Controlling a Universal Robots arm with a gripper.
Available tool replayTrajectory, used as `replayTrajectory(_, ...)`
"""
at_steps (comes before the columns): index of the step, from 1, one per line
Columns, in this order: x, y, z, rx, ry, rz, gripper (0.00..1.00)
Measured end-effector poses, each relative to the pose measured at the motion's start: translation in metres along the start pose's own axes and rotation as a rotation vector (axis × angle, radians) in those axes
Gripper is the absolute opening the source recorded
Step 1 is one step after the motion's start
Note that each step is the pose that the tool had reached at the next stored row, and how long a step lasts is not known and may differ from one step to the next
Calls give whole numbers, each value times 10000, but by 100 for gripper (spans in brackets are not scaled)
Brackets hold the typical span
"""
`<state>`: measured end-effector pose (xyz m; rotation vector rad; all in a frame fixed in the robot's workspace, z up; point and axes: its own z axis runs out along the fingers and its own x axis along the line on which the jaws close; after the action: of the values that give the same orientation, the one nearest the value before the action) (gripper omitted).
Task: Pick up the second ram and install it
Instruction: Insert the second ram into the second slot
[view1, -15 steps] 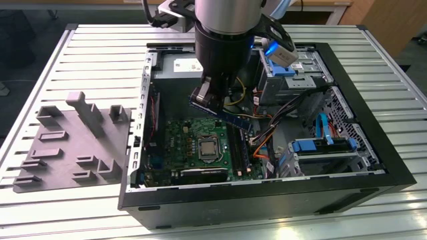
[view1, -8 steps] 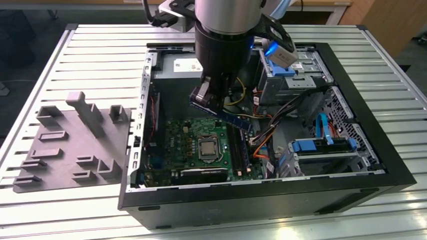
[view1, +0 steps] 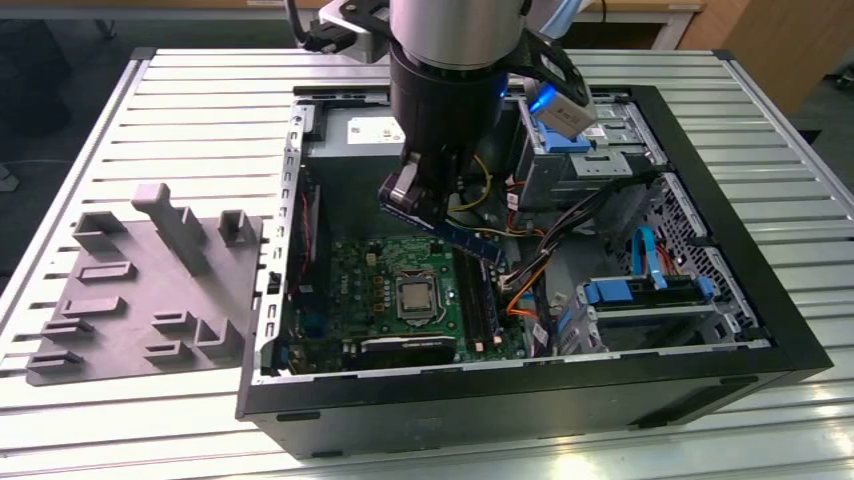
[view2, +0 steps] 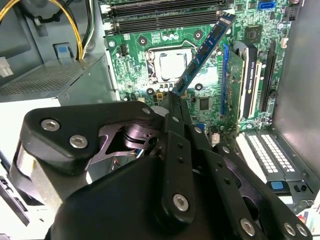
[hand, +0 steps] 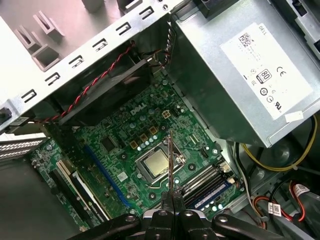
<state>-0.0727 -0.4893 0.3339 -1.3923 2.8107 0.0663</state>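
- Exterior view: off the arm and high up, angled down across the desk (view1: 200, 90) into the open computer case (view1: 534, 390), at middle range.
- Both wrist views: close in, looking past the claw (hand: 170, 197) (view2: 175, 99) and the memory stick (hand: 170, 160) (view2: 205, 52) it grips.
- All three views share the motherboard (view1: 360, 285) (view2: 135, 50) (hand: 130, 125).
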Motion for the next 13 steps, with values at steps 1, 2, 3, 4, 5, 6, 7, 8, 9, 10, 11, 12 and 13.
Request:
replayTrajectory(1,0,0,0,0,-1,19,11)
replayTrajectory(2,0,0,0,1,-2,39,11)
replayTrajectory(3,0,0,0,1,-2,59,11)
replayTrajectory(4,0,0,0,2,-3,83,11)
replayTrajectory(5,0,0,0,3,-4,104,11)
replayTrajectory(6,0,0,0,3,-5,125,11)
replayTrajectory(7,0,0,0,3,-6,148,11)
replayTrajectory(8,0,0,0,4,-7,171,11)
replayTrajectory(9,0,0,0,4,-7,194,11)
replayTrajectory(10,0,0,0,5,-8,218,11)
replayTrajectory(11,0,0,0,5,-9,247,11)
replayTrajectory(12,0,0,1,6,-11,278,11)
replayTrajectory(13,0,0,1,7,-12,312,11)
